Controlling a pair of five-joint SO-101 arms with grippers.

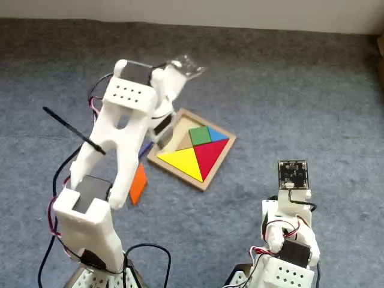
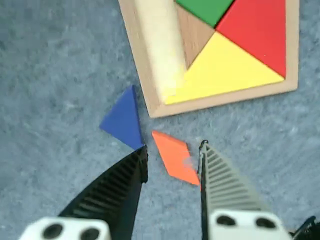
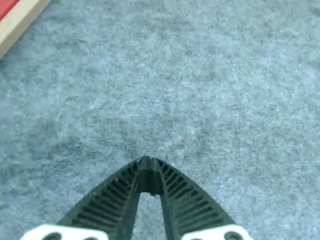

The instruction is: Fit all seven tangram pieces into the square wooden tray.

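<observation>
The square wooden tray point(image 1: 218, 165) lies mid-table holding yellow point(image 1: 183, 161), red point(image 1: 210, 155), green point(image 1: 200, 135), light blue point(image 1: 218, 133) and brown point(image 1: 185, 143) pieces; a strip along one side is bare wood point(image 2: 155, 45). An orange parallelogram point(image 2: 175, 157) and a dark blue triangle point(image 2: 123, 119) lie on the carpet just outside the tray's corner. My left gripper point(image 2: 172, 150) hangs open over the orange piece, one fingertip on each side of it. My right gripper point(image 3: 148, 165) is shut and empty over bare carpet, folded back near its base point(image 1: 288, 240).
Grey carpet covers the whole table. The left arm's white body point(image 1: 120, 138) stretches over the tray's near-left side and hides part of the loose pieces in the high view. A tray edge point(image 3: 15, 22) shows in the right wrist view.
</observation>
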